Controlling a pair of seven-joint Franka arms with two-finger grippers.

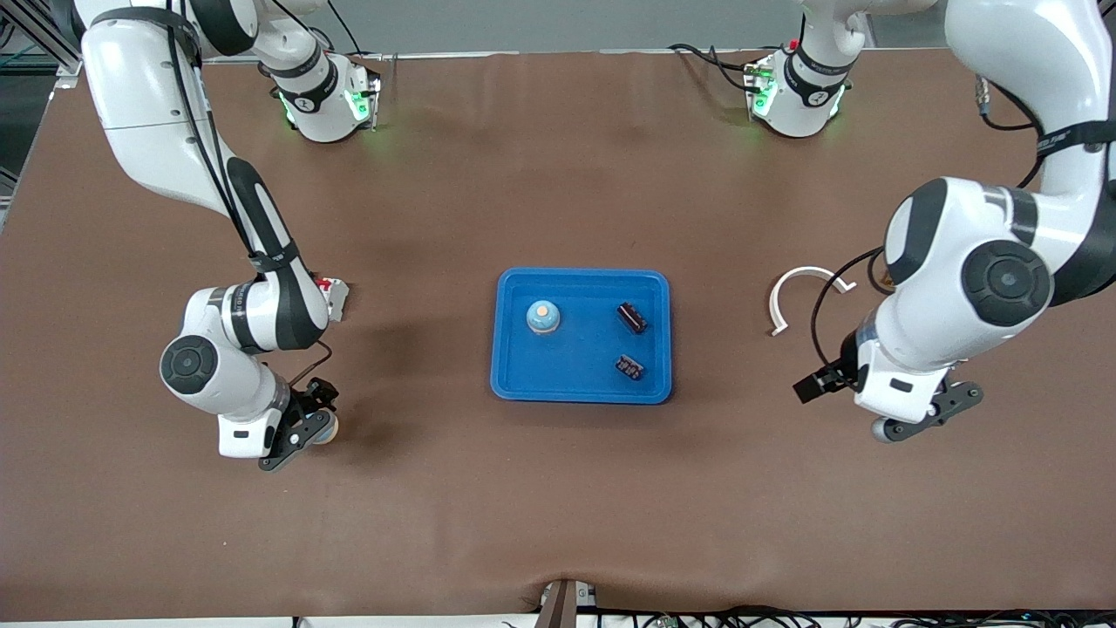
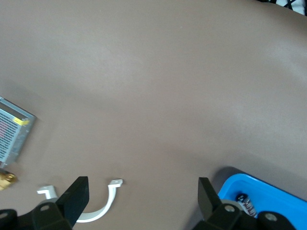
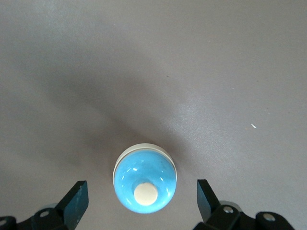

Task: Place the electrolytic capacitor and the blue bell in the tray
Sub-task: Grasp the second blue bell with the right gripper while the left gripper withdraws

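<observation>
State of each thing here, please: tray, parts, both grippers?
tray: flat on table, holding three parts.
bell in tray: upright.
farther capacitor: lying in tray.
nearer capacitor: lying in tray.
second bell: upright on table, outside tray, toward the right arm's end.
right gripper: open over second bell, not gripping.
left gripper: open, empty, over table.
white clip: flat on table.

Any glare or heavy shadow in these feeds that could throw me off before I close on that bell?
Right wrist view: the blue bell shows small highlights on its dome and casts a soft shadow on the mat; the right gripper is open around it, edges clear. Front view: dark arm shadows on the mat near the tray, no glare. Left wrist view: even light, the open left gripper sharp.
</observation>
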